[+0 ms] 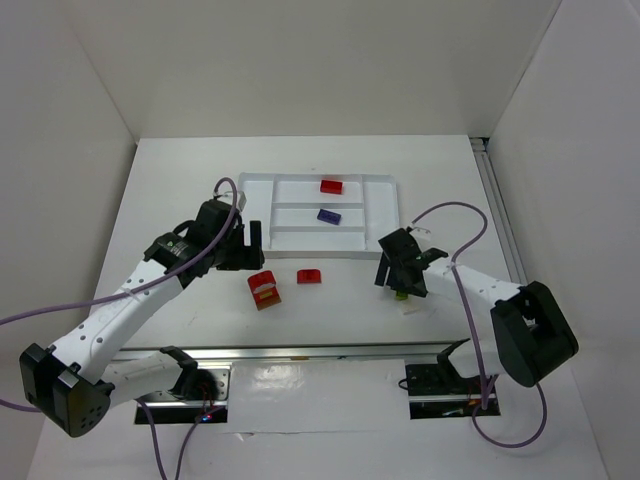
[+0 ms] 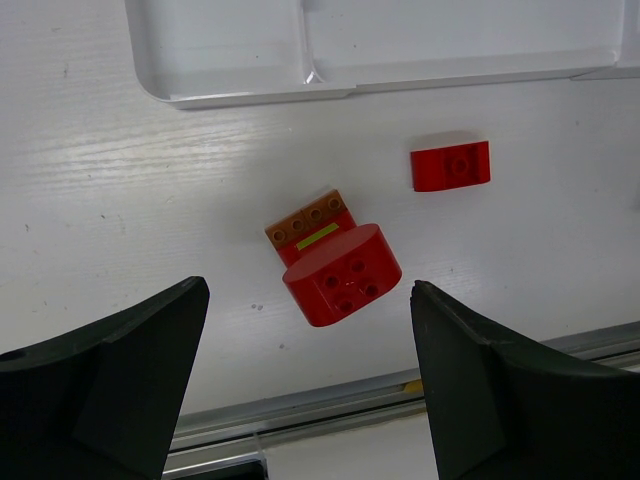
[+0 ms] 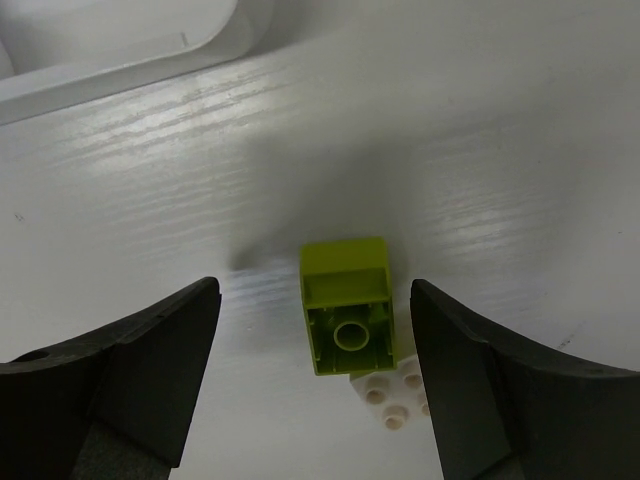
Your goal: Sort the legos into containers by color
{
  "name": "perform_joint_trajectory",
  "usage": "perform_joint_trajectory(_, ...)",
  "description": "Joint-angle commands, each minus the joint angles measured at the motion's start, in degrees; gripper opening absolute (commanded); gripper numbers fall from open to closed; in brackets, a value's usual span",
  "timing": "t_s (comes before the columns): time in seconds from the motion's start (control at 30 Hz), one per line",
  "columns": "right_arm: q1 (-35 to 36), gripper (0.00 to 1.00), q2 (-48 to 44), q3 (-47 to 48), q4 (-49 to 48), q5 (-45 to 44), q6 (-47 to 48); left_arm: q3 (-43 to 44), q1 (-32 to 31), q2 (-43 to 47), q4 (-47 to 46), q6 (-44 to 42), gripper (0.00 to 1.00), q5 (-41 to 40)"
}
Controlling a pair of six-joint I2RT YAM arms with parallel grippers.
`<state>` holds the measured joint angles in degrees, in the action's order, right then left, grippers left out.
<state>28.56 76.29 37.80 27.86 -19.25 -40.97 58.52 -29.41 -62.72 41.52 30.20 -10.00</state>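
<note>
counting bricks now: seven in all. three are red. one red brick (image 1: 331,186) sits in the tray (image 1: 258,205), in the farthest of the three long middle slots. a loose red brick (image 1: 308,276) lies on the desk (image 1: 180,180) just near of the tray. a rounded red brick (image 2: 342,276) sits under the left hand (image 2: 307,290).

one blue brick (image 1: 328,215) lies in the middle long slot. one orange-brown brick (image 2: 310,222) touches the far side of the rounded red one, studs up, with a thin yellow-green strip at the join. whether the red rides on top of it, i cannot tell.

one lime green brick (image 3: 346,305) lies on its side on the desk beside the tray's right end, hollow underside facing the wrist camera. one cream-white brick (image 3: 388,392) touches its near corner, studs showing.

the left hand is spread wide and carries nothing, with the rounded red brick showing between its fingers. the right hand (image 3: 312,290) is spread wide too, also carrying nothing, with the lime green brick between its fingers and clear of both.

one tray, white, with a tall section at each end. the third long slot and both end sections hold no bricks.

the desk is white with faint streaked grain. plain white walls (image 1: 300,60) close in on three sides, a metal rail (image 1: 330,350) runs along the near edge, and purple cables (image 1: 460,207) loop off both arms.
</note>
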Motion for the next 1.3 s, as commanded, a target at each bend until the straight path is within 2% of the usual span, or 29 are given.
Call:
perform_joint_trajectory(0.0,1.85,0.83,-0.71,-1.06,-3.42,-0.88,-0.60,1.68,-0.30,1.02,-1.18,0.04,0.93,-0.28)
perform_joint_trajectory(0.17,3.52,0.75,-1.23,-1.59,-3.42,-1.50,-1.13,2.30,-0.30,1.02,-1.18,0.04,0.93,-0.28)
perform_joint_trajectory(0.33,4.75,0.57,-0.71,-2.12,-3.95,-1.50,-1.66,2.82,-0.30,0.49,-1.18,0.04,0.93,0.24)
perform_joint_trajectory(0.4,5.28,0.52,-0.10,-1.59,-3.95,-2.11,-1.66,2.83,-0.30,0.49,-1.18,0.04,0.93,0.24)
perform_joint_trajectory(0.43,5.80,0.44,-0.09,-1.07,-3.95,-2.11,-1.66,2.83,-0.30,0.49,-1.18,0.04,0.93,0.24)
perform_joint_trajectory(0.53,7.12,0.34,0.44,0.51,-2.38,-3.42,-2.35,2.83,-0.30,0.49,-1.18,0.04,0.93,0.24)
perform_joint_trajectory(0.67,11.25,0.34,-3.16,6.12,2.46,-8.08,-3.68,2.30,-0.30,1.01,-1.18,0.04,0.93,0.24)
perform_joint_trajectory(0.83,10.31,0.34,-5.89,12.55,1.86,-13.53,-0.17,2.30,-0.30,1.02,-1.18,0.04,0.90,0.24)
perform_joint_trajectory(0.9,8.02,0.35,-3.53,16.92,-0.34,-13.54,3.87,2.30,-0.30,1.02,0.14,0.04,0.89,-0.81)
perform_joint_trajectory(1.03,-1.10,0.35,7.78,24.32,-5.26,-9.86,10.02,2.83,-0.30,1.63,1.81,0.04,0.89,-2.31)
perform_joint_trajectory(1.13,-4.72,0.35,13.95,30.03,-8.60,-6.34,12.75,2.83,-0.30,2.34,1.81,0.04,0.90,-2.83)
perform_joint_trajectory(1.27,-6.23,0.36,24.49,36.10,-9.66,-7.99,13.46,2.83,-0.82,2.34,1.81,0.04,0.90,-2.83)
